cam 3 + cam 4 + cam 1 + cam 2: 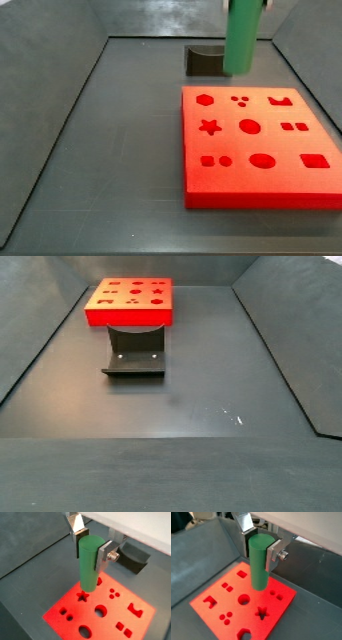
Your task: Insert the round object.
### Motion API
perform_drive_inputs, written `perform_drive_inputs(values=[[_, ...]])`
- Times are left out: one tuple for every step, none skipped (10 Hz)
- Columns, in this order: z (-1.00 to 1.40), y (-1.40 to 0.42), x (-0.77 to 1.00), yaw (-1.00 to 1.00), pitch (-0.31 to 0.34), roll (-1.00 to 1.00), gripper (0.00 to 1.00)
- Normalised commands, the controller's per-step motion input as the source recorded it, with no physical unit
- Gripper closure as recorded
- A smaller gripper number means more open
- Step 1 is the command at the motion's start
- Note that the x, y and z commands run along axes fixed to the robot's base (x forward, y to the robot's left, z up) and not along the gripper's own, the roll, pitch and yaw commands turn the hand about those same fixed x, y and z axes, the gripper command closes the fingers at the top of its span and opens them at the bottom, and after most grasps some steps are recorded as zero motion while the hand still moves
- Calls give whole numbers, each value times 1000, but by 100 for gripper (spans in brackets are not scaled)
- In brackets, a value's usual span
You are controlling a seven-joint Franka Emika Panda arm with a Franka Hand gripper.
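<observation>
- The peg (89, 562) is held upright in the air above the board (67, 614), its upper part clamped and its free lower end pointing down; that pose suits a straight downward push into a hole.
- In both wrist views the lower end is seen clear of the board, so insertion is judged not yet begun.
- The hand (90, 546) is closed on the peg near its top, the silver fingers (105, 554) pressed flat against opposite sides; the grip is placed high so that most of the peg's length is left free to enter a hole.
- In a side view only the peg (242, 35) shows, hanging above the board's far edge (234, 92); the hand is cut off there.
- The board lies flat on the worktop (120, 150), with its cut-outs facing up, so they can be reached from above.
- Among the cut-outs a star (262, 614), several round holes (244, 600), squares and other shapes are seen; a round hole matching the peg is judged to be the target, though which one cannot be told.
- The fixture (134, 356) stands just in front of the board (131, 301) in a side view and appears empty; neither peg nor hand can be made out in that view.
</observation>
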Motion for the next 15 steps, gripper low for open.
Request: perform_drive_inputs(values=[[-640, -54, 903, 0, 290, 19, 100], [-549, 0, 983, 0, 279, 69, 100], [-163, 0, 1000, 0, 183, 149, 100], [0, 0, 1000, 0, 139, 149, 100], [174, 0, 1000, 0, 120, 120, 100], [189, 0, 1000, 0, 124, 131, 100], [86, 37, 1000, 26, 170, 204, 100], [-51, 0, 986, 0, 261, 201, 100], [-169, 0, 974, 0, 274, 201, 100], [-103, 0, 1000, 0, 219, 169, 100], [-80, 0, 1000, 86, 46, 0, 100], [-97, 0, 1000, 151, 0, 0, 100], [-183, 100, 1000, 180, 0, -23, 100], [-317, 123, 1000, 174, 0, -74, 100], [-317, 109, 1000, 166, 0, -74, 100]])
